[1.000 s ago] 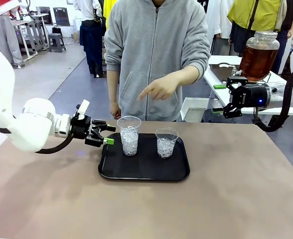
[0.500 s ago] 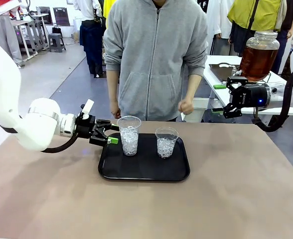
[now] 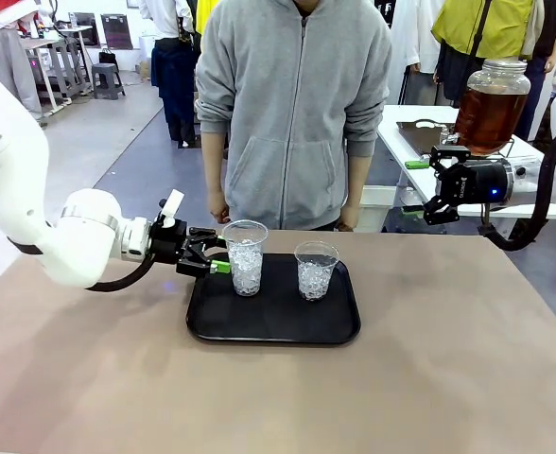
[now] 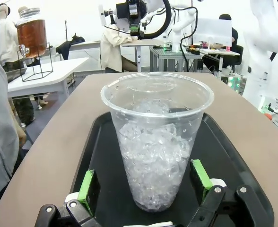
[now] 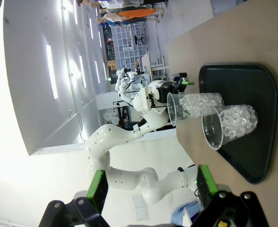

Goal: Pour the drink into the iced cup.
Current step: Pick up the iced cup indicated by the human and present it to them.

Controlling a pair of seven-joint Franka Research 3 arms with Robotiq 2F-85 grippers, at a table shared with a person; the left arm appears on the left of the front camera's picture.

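The left gripper (image 3: 216,253) reaches in level at the left edge of the black tray (image 3: 273,326), its jaws spread wide with nothing held, and the nearer of two ice-filled plastic cups (image 3: 245,257) stands upright on the tray's left half just ahead of them. In the left wrist view a green pad (image 4: 88,187) appears on each side of the cup's lower wall, close to it, though neither one touches yet. The second cup (image 3: 316,270) stands on the tray's right half, apart from the first. The drink (image 3: 489,118), an amber-brown liquid, is in a large glass jar (image 3: 491,104) on a wire stand on a white side table (image 4: 54,71), well to the right of the tray and beyond it. The right gripper (image 3: 413,188) hangs just in front of that jar, also spread open and empty. The step in hand looks like taking hold of the left cup. To do it well, the jaws should close evenly and gently, since thin clear plastic will likely buckle under a hard squeeze. The grip should sit low on the wall where the ice backs it. Then the cup should lift straight up off the tray and stay upright, so no ice spills on the way to the jar.
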